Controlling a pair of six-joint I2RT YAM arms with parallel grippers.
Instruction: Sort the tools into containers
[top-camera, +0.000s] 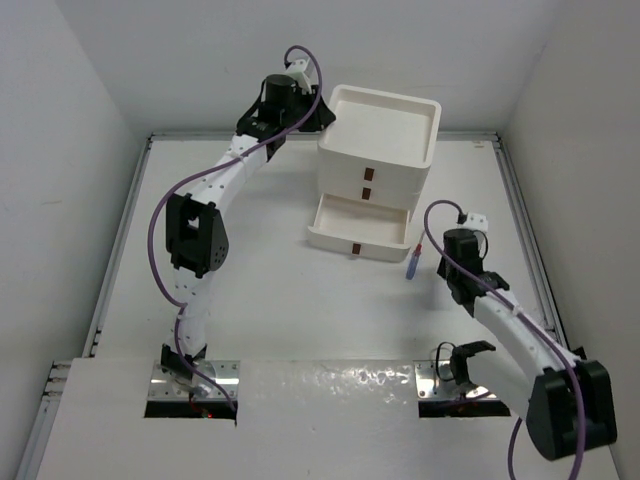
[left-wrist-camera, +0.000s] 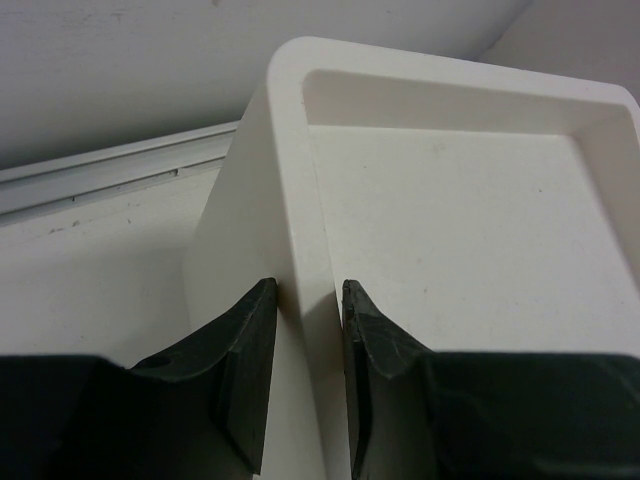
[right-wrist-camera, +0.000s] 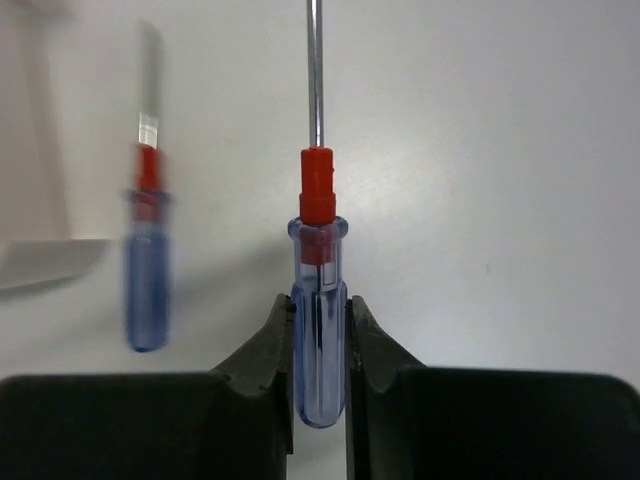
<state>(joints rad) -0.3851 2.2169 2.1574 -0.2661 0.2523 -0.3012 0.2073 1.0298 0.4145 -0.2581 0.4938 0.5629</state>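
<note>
**Right jaws clenched on a blue screwdriver; bottom drawer open**

Black jaws at the bottom of the right wrist view grasp the blue-handled screwdriver (right-wrist-camera: 318, 330) low on its handle. Its red collar and thin metal shaft run straight up the frame. A second screwdriver (right-wrist-camera: 146, 270) of the same colours shows blurred at left centre. It is probably the blue tool seen from overhead on the table (top-camera: 300, 310), just right of the open bottom drawer (top-camera: 385, 250).

The left jaws are clenched on the rim of the drawer unit (left-wrist-camera: 300, 150), at lower centre of their view, apparently steadying it. The held tool is clear of the table.

Suggested handling:
- Carry the tool toward the upper left of the overhead frame, to the open drawer.
- Move slowly, since the low grip may let the shaft swing.
- Align the shaft with the drawer's long side.
- Release only once the tool is below the rim.

No brand, label or writing is legible anywhere.
</note>
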